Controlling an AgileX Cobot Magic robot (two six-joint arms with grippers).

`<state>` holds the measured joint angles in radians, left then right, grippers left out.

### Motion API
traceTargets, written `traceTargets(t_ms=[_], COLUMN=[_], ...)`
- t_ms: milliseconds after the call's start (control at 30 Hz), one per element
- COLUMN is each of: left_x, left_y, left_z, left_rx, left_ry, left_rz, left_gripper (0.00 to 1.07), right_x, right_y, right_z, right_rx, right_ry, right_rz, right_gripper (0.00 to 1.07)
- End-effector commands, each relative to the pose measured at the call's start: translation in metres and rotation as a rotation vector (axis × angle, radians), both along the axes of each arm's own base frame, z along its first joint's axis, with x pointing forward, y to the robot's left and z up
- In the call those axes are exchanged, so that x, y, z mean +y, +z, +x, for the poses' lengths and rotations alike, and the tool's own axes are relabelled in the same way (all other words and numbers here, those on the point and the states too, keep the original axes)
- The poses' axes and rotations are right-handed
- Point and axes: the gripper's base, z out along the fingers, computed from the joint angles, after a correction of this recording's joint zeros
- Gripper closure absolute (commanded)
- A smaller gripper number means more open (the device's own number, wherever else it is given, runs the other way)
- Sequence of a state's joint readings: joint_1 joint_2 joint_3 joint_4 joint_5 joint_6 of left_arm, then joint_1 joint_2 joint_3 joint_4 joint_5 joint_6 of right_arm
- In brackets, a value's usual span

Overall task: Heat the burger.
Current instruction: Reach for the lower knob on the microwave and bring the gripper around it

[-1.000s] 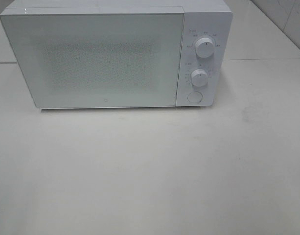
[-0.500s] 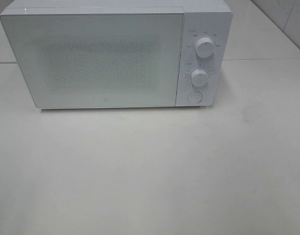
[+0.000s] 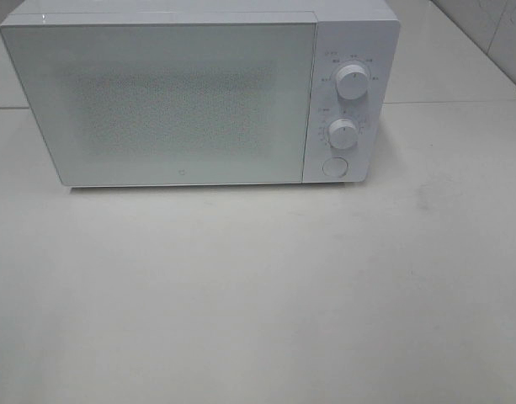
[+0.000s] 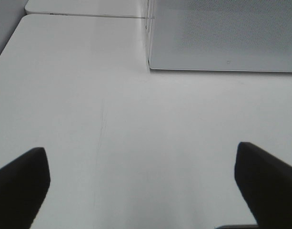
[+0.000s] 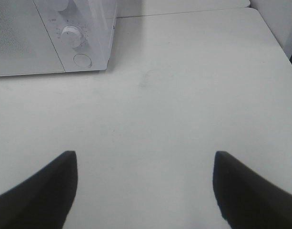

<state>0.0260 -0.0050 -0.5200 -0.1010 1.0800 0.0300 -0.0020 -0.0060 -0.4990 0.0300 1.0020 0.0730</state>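
Observation:
The burger is out of view in every frame. A white microwave point(image 3: 199, 93) stands at the back of the table with its door shut; two knobs point(image 3: 351, 81) and a round button point(image 3: 334, 167) sit on its right panel. Neither arm shows in the exterior high view. In the left wrist view my left gripper point(image 4: 141, 179) is open above bare tabletop, the microwave's front lower corner point(image 4: 222, 43) ahead of it. My right gripper point(image 5: 145, 183) is open too, with nothing between its fingers, and the microwave's control panel point(image 5: 81, 43) lies ahead of it.
The white table point(image 3: 258, 295) stretches in front of the microwave. A seam between tabletops point(image 3: 460, 102) runs behind it, and a tiled wall point(image 3: 493, 25) rises at the back right. The table's right edge point(image 5: 279, 43) shows in the right wrist view.

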Motion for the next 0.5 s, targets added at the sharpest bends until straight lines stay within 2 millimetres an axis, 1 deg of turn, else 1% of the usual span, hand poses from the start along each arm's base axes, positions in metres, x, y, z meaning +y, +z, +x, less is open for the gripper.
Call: traceTargets(t_ms=[33, 100, 233, 300, 367, 400, 433, 467, 500], left_x=[-0.001, -0.001, -0.001, -0.001, -0.001, -0.001, -0.001, -0.001, -0.001], left_y=[0.000, 0.000, 0.000, 0.000, 0.000, 0.000, 0.000, 0.000, 0.000], left_z=[-0.003, -0.003, -0.003, -0.003, -0.003, -0.003, -0.003, -0.003, -0.003], left_rx=[-0.031, -0.031, -0.031, -0.031, -0.031, -0.031, -0.031, -0.031, -0.031], left_ry=[0.000, 0.000, 0.000, 0.000, 0.000, 0.000, 0.000, 0.000, 0.000], left_rz=[-0.008, -0.008, -0.008, -0.008, -0.008, -0.008, -0.008, -0.008, -0.008], left_gripper=[0.08, 0.08, 0.08, 0.08, 0.08, 0.08, 0.08, 0.08, 0.08], right_x=[0.000, 0.000, 0.000, 0.000, 0.000, -0.001, -0.001, -0.001, -0.001], right_y=[0.000, 0.007, 0.012, 0.016, 0.017, 0.019, 0.019, 0.020, 0.020], right_z=[-0.003, -0.002, 0.004, 0.013, 0.016, 0.024, 0.024, 0.031, 0.031], right_rx=[-0.032, -0.046, -0.042, -0.036, -0.036, -0.034, -0.034, -0.033, -0.033], right_ry=[-0.001, -0.003, -0.003, -0.003, -0.004, -0.006, -0.006, -0.006, -0.006], right_rz=[-0.011, -0.013, -0.013, -0.011, -0.011, -0.012, -0.012, -0.012, -0.012], right_gripper=[0.32, 0.32, 0.32, 0.32, 0.32, 0.32, 0.32, 0.32, 0.32])
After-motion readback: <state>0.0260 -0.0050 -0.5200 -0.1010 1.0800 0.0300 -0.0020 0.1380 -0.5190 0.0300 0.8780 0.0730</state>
